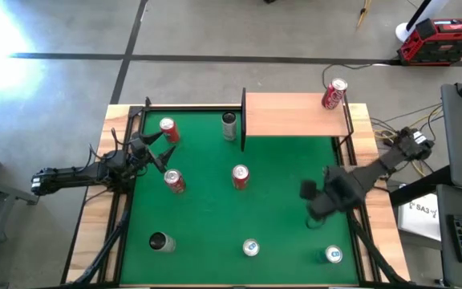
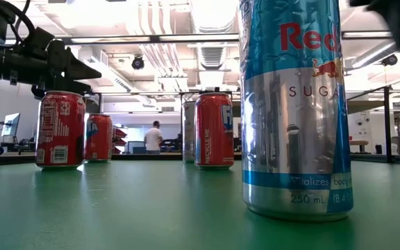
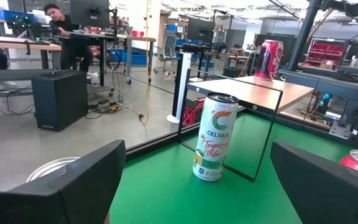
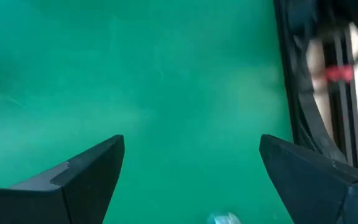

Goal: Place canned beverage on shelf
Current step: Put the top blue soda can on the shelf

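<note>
The shelf point(image 1: 295, 115), a light-wood board with black rails, stands at the mat's far edge, and a red can point(image 1: 334, 94) stands upright near its right end. A tall Celsius can point(image 3: 215, 137) stands upright on the green mat point(image 1: 207, 217) just left of the shelf. My left gripper point(image 1: 160, 152) is open and empty at the mat's left side, between two red cans point(image 1: 168, 130) point(image 1: 174, 181), and faces the Celsius can. My right gripper point(image 1: 310, 201) is open and empty above the mat's right side, pointing down.
Another red can point(image 1: 240, 176) stands mid-mat. A black-topped pale can point(image 1: 160, 242) and two blue-and-silver cans point(image 1: 250, 248) point(image 1: 333, 254) stand near the front edge; one of them fills the low view point(image 2: 294, 104). A person point(image 2: 153, 137) stands far behind the table.
</note>
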`<move>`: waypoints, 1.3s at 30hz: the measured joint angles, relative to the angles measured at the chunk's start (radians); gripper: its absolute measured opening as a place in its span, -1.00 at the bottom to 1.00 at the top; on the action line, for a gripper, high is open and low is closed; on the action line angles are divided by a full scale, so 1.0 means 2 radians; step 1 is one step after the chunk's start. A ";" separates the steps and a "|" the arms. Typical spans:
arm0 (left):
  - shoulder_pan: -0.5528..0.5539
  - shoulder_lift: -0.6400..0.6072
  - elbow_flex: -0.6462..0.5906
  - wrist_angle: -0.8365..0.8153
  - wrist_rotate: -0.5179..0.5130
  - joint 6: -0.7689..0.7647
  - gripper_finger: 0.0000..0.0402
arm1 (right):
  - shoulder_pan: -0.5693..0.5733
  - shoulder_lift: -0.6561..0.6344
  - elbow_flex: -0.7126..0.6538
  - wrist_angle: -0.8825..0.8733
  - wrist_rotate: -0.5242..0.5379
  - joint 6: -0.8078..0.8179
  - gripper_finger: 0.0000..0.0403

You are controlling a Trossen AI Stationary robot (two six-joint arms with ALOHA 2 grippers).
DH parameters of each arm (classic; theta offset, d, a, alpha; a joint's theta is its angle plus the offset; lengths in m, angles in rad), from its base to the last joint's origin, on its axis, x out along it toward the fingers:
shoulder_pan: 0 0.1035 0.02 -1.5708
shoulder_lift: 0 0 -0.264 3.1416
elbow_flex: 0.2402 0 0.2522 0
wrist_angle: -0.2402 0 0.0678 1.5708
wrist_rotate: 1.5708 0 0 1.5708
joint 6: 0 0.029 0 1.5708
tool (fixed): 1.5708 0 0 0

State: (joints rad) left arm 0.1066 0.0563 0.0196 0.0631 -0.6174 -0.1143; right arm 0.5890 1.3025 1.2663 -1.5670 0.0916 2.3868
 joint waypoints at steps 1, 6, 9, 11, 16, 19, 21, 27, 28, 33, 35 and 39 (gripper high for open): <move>0.000 0.000 0.000 0.000 0.000 0.000 0.92 | 0.020 0.006 0.000 0.002 -0.008 0.022 0.82; 0.000 0.000 0.000 0.000 0.000 0.000 0.92 | 0.100 0.037 0.008 0.031 -0.036 0.103 0.82; 0.000 0.000 0.000 0.000 0.000 0.000 0.92 | 0.133 0.055 0.019 0.051 -0.046 0.133 0.82; 0.000 0.000 0.000 0.000 0.000 0.000 0.92 | 0.149 0.066 0.028 0.065 -0.053 0.149 0.82; 0.000 0.000 0.000 0.000 0.000 0.000 0.92 | 0.177 0.095 0.051 0.087 -0.064 0.157 0.82; 0.000 0.000 0.000 0.000 0.000 0.000 0.92 | 0.187 0.117 0.061 0.093 -0.068 0.161 0.82; 0.000 0.000 0.000 0.000 0.000 0.000 0.92 | 0.191 0.131 0.069 0.099 -0.074 0.162 0.82; 0.000 0.000 0.000 0.000 0.000 0.000 0.92 | 0.203 0.170 0.105 0.100 -0.076 0.168 0.82; 0.000 0.000 0.000 0.000 0.000 0.000 0.92 | 0.205 0.176 0.109 0.098 -0.076 0.174 0.82; 0.000 0.000 0.000 0.000 0.000 0.000 0.92 | 0.210 0.191 0.116 0.097 -0.073 0.208 0.82; 0.000 0.000 0.000 0.000 0.000 0.000 0.92 | 0.210 0.197 0.116 0.096 -0.072 0.222 0.82; 0.000 0.000 0.000 0.000 0.000 0.000 0.92 | 0.211 0.203 0.116 0.093 -0.072 0.247 0.82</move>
State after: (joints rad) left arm 0.1066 0.0563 0.0193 0.0635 -0.6174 -0.1143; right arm 1.0107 1.7085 1.4986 -1.3808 -0.0517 2.8798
